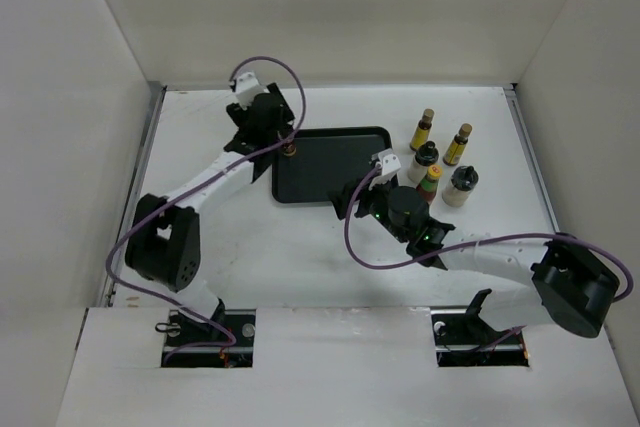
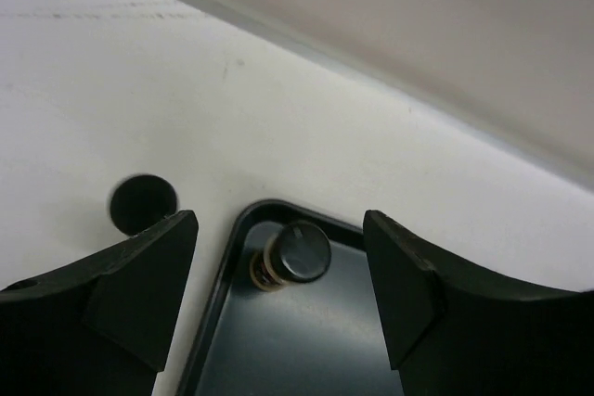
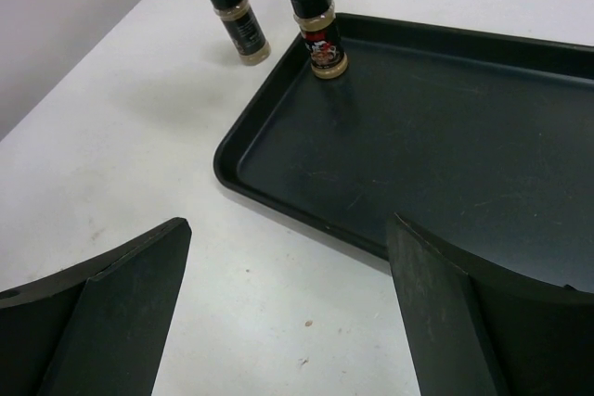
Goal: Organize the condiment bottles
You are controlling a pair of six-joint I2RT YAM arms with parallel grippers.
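**Asker:** Where did the bottles stand, taken from the black tray?

**Describer:** One short dark jar stood upright inside the tray's far-left corner. A second dark jar stood on the white table, just outside that same corner. Five more were clustered off the tray's right side. They were two slim yellow bottles with brown caps, two whitish bottles with black caps, and a green-red bottle between the whitish pair.

**Asker:** And the grippers?

**Describer:** The left gripper hung over the tray's far-left corner. Its jaws were spread wide with the jar in the tray showing between them, and it gripped nothing. The right gripper hovered by the tray's near-right corner, jaws even wider and empty.
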